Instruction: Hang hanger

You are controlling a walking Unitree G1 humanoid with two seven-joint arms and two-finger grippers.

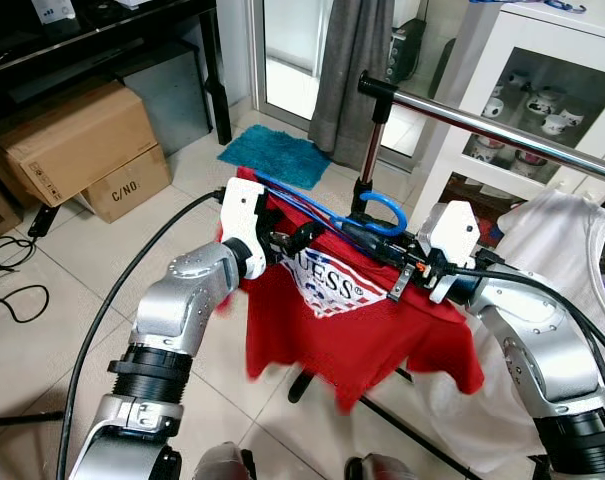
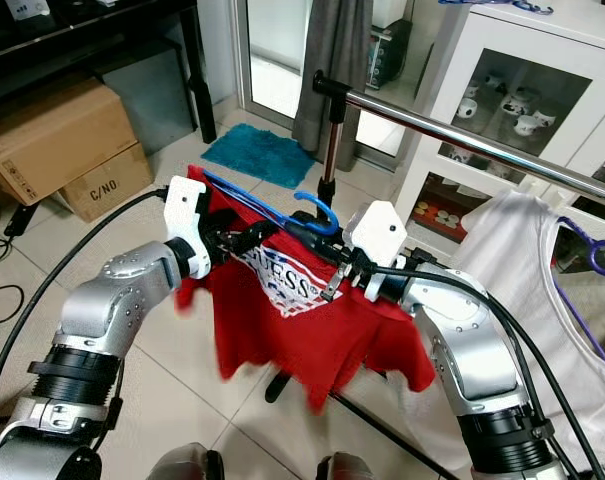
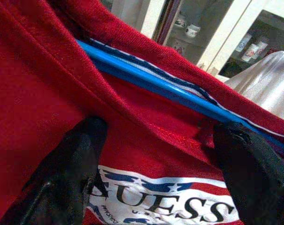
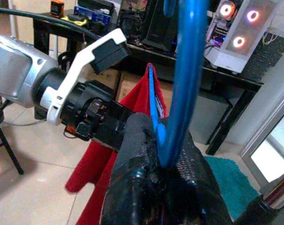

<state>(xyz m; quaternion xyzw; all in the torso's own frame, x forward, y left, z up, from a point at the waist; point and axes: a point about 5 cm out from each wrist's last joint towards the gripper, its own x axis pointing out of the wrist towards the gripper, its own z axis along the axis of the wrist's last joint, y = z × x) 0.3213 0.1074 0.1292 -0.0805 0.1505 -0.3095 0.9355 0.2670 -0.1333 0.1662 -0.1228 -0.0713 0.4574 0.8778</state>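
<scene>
Head eyes look down; wrist cameras sit close on the red shirt (image 1: 352,320).

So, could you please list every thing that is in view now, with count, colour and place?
hanger: one, blue, inside the shirt's neck, its hook up near the rail post
shirt: one, red with a white printed logo, hanging on the hanger between both arms
rail: one, silver with a dark post, above and behind the shirt
white garment: one, white, hanging on the robot's right
cabinet: one, white with glass doors, cups inside, behind the rail
boxes: three, brown cardboard, on the floor at the left
mat: one, teal, by the curtain
curtain: one, grey, at the back
left pincer: black, open against the shirt
right pincer: black, shut on the hanger
</scene>
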